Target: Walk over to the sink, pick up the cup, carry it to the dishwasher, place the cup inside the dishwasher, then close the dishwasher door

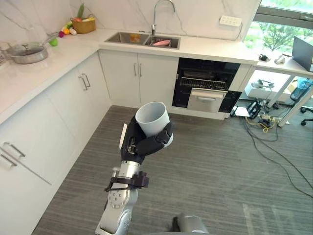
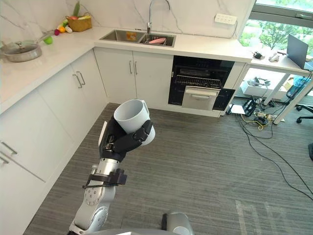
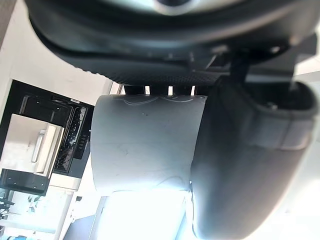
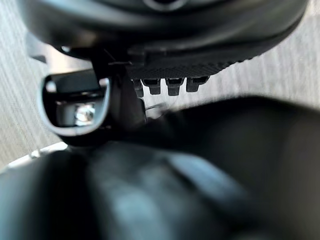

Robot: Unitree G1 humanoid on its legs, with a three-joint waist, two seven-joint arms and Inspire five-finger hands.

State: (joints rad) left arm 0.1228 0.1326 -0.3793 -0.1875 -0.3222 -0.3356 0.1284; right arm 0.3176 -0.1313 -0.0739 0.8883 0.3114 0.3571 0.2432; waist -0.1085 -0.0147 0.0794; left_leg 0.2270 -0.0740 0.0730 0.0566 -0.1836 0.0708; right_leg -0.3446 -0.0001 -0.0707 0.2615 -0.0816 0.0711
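1. Cup (image 1: pixel 154 120), white, is held up over the grey floor (image 1: pixel 220 161) near the middle of the room, well apart from the far counter.
2. White counter (image 1: pixel 29 83) runs along the left and across the far wall, with white cupboards (image 1: pixel 68 107) below it.
3. Dishwasher (image 1: pixel 205 88) sits under the far counter, just right of the sink, its dark inside and wire rack showing.
4. Sink (image 1: pixel 128 37) lies in the far counter beneath a tap (image 1: pixel 155 14); something pink (image 1: pixel 161 42) lies in its right basin.
5. Lidded pan (image 1: pixel 27 53) stands on the left counter.
6. Left hand (image 1: pixel 144 144) is clamped on the cup, fingers wrapped across its side, the cup's mouth tilted upward.
7. Right hand (image 4: pixel 165 30) shows in its own wrist view; it is open.
8. Basket (image 1: pixel 84 24) stands in the far left corner of the counter.
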